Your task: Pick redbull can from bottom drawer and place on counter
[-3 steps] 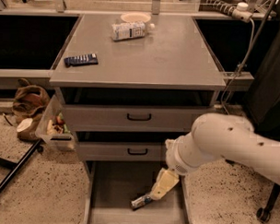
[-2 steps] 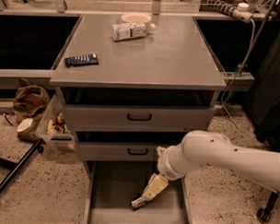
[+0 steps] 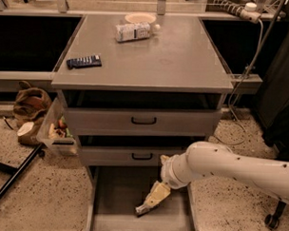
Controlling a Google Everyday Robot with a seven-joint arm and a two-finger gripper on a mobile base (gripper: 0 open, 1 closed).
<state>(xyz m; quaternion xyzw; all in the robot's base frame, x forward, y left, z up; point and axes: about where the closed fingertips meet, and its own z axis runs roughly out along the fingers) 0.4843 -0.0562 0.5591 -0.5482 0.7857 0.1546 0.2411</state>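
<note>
Gripper (image 3: 150, 204) is pictured inside the open bottom drawer (image 3: 114, 198), angled down and to the left from the white arm (image 3: 228, 169). The can (image 3: 140, 211) is seen right at the gripper's lower tip, on the drawer floor near the middle, its long axis apparently in line with the gripper. Whether the can is already clamped cannot be told. The counter (image 3: 156, 56) is set well above.

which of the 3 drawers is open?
The bottom drawer: pulled out, grey floor showing, gripper down inside it. The top drawer and middle drawer show only fronts.
</note>
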